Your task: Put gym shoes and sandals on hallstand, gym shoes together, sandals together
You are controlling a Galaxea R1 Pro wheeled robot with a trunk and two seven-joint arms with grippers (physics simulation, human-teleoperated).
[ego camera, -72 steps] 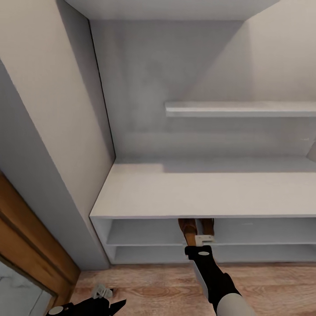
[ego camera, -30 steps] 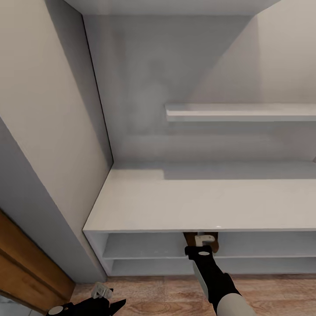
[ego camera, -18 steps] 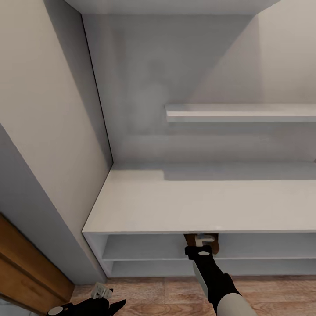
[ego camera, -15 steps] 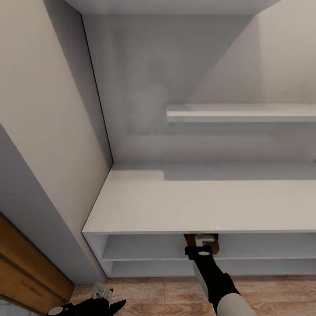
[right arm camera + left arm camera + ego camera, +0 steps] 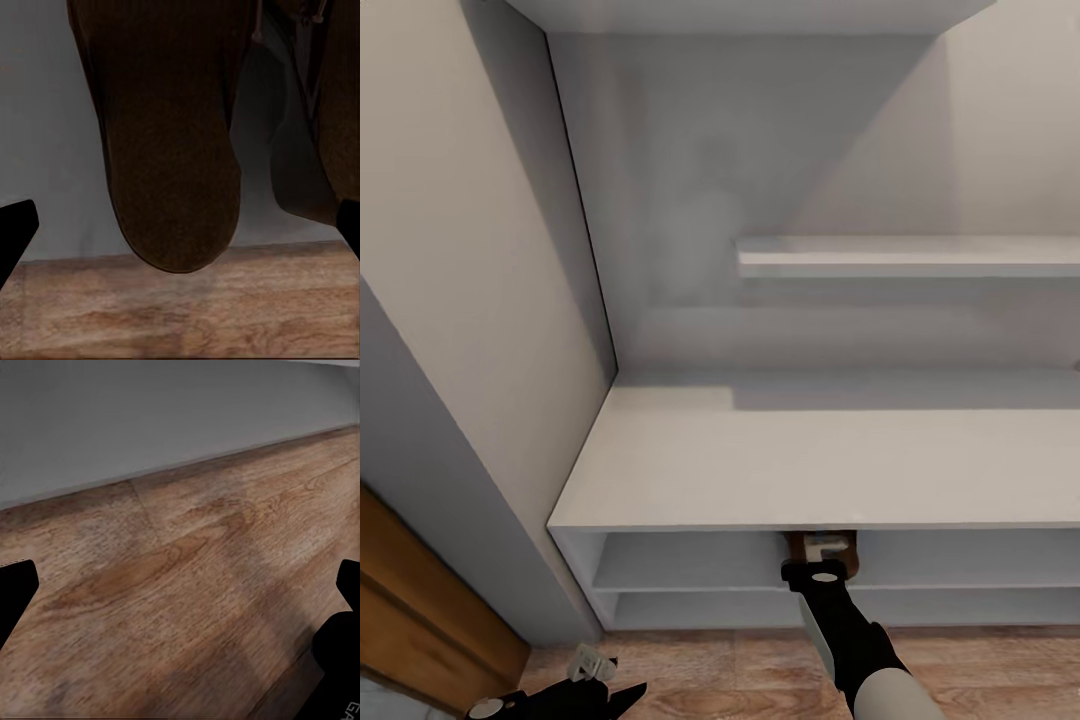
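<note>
The pale-grey hallstand (image 5: 810,460) stands in front of me with two open shoe shelves under its bench top. Two brown sandals (image 5: 800,546) lie side by side on the upper shoe shelf, mostly hidden by the bench edge. In the right wrist view one sandal's heel (image 5: 176,165) sits near the shelf's front edge and the other sandal (image 5: 341,112) lies beside it. My right gripper (image 5: 825,548) (image 5: 180,232) is open at that shelf's mouth, its fingers apart on either side of the heel. My left gripper (image 5: 592,672) (image 5: 180,600) hangs open and empty over the corridor floor (image 5: 187,607). The gym shoes are out of view.
A beige wall (image 5: 450,250) and a grey side panel close in the hallstand's left end. A wooden door (image 5: 420,590) stands at the lower left. An upper shelf (image 5: 910,255) juts from the back panel. Wood floor (image 5: 980,670) runs along the hallstand's base.
Since 2.4 s ago the view has shifted, so the bench edge hides more of the sandals. Over the last second both arms look still.
</note>
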